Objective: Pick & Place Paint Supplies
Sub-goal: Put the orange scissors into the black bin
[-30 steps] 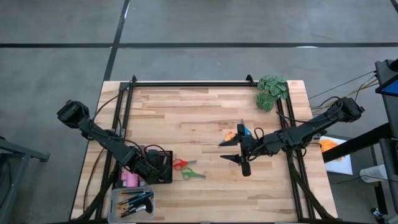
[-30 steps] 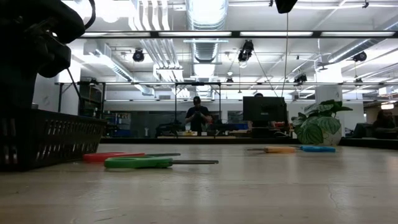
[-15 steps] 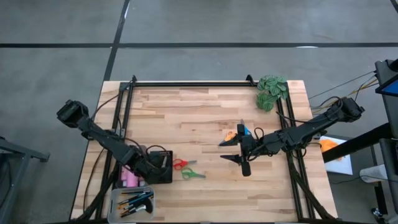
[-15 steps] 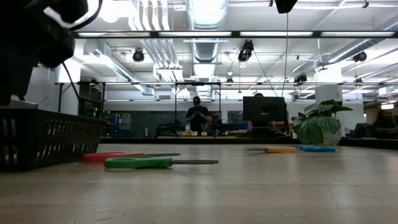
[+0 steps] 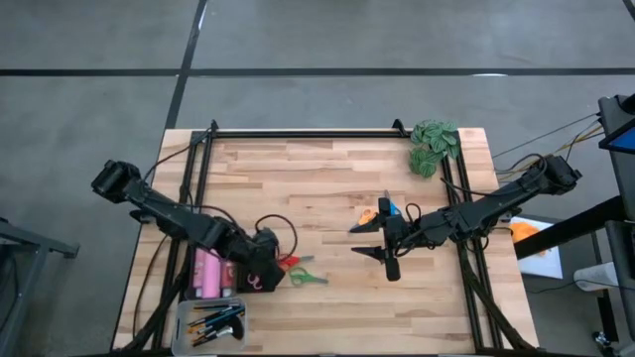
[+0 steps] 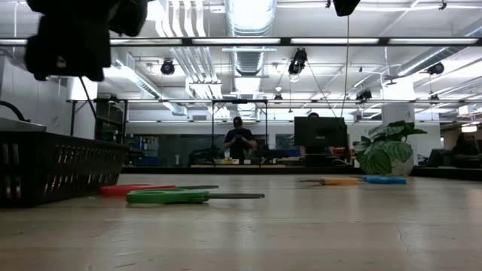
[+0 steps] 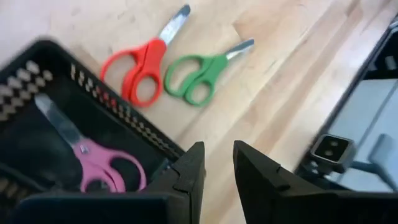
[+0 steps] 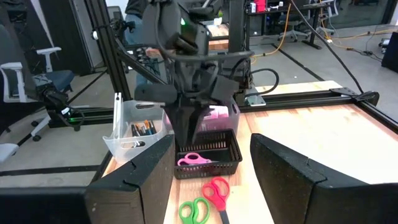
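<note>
Two plastic-handled scissors [image 7: 177, 68] (mesh basket [image 7: 68, 118] beside)

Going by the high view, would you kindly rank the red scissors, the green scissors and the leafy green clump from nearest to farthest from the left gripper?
From the left gripper:
1. Red scissors, just beside it, toward the table's middle.
2. Green scissors, slightly farther out on the same side.
3. Leafy green clump, at the far right corner.

A green leafy clump [image 5: 435, 146] lies at the wooden table's [image 5: 317, 188] far right corner.
</note>
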`<control>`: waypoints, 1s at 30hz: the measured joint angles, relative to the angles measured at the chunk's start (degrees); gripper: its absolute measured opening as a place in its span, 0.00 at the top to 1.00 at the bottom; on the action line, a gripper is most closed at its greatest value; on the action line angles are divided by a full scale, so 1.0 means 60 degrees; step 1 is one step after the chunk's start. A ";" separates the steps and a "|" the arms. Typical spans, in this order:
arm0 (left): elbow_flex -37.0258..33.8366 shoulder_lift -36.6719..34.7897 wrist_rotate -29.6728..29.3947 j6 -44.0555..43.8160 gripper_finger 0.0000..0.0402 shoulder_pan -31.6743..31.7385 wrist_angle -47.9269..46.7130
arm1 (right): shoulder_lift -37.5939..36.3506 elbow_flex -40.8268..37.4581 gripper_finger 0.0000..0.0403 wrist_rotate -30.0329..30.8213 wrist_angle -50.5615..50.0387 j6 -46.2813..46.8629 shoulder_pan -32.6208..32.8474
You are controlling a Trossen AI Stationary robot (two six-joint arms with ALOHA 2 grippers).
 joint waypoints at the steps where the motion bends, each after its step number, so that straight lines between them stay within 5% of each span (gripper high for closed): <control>1: 0.0040 0.0111 0.0005 0.0261 0.78 0.0059 -0.0002 | 0.0000 0.0000 0.48 0.0000 -0.0004 0.0000 0.0000; 18: 0.3269 0.4146 0.1065 0.4790 0.78 0.0844 -0.2793 | 0.0000 -0.0004 0.48 0.0000 -0.0001 0.0000 0.0000; 30: 0.3346 0.4989 0.0428 0.5488 0.78 0.1025 -0.2453 | 0.0000 -0.0004 0.48 -0.0003 -0.0007 0.0000 0.0000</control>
